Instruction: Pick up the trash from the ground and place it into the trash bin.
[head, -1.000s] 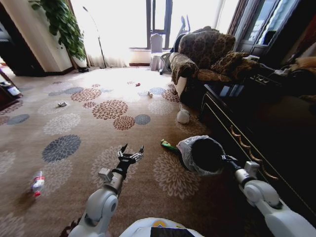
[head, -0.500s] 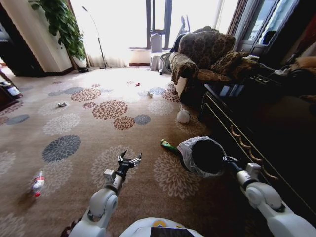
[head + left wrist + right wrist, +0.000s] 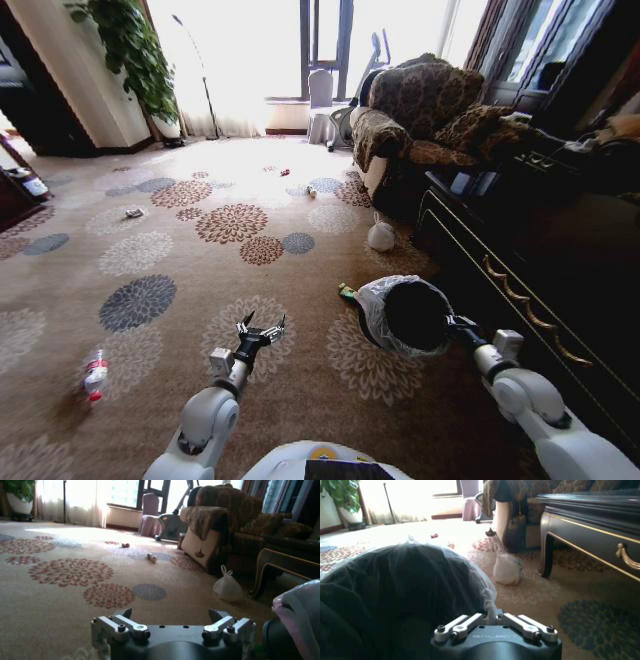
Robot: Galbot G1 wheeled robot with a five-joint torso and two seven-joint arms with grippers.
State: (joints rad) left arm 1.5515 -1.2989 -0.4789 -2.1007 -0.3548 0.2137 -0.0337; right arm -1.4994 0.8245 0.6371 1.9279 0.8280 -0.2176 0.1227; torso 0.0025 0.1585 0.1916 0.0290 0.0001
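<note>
The trash bin [image 3: 372, 308], black with a crinkled plastic liner, lies tilted on the carpet, and my right gripper [image 3: 455, 325] is shut on its rim. The right wrist view shows that gripper [image 3: 492, 615] pinching the liner at the edge of the trash bin [image 3: 440, 553]. My left gripper [image 3: 260, 327] hovers open and holds nothing, low over the carpet left of the bin; in its wrist view the left gripper [image 3: 171, 614] faces the room. A green bottle [image 3: 347, 293] lies against the bin's left side. A white knotted bag [image 3: 381, 236] sits beyond it.
A red-capped bottle [image 3: 95, 375] lies far left on the carpet, a can [image 3: 133, 212] farther back left, small scraps [image 3: 310, 190] toward the window. A dark cabinet [image 3: 520, 290] runs along the right, and an armchair [image 3: 415, 115] stands behind the bag.
The camera has shifted a little. My left gripper has sunk lower and drawn slightly back toward me, still open. The right gripper keeps its hold on the bin rim.
</note>
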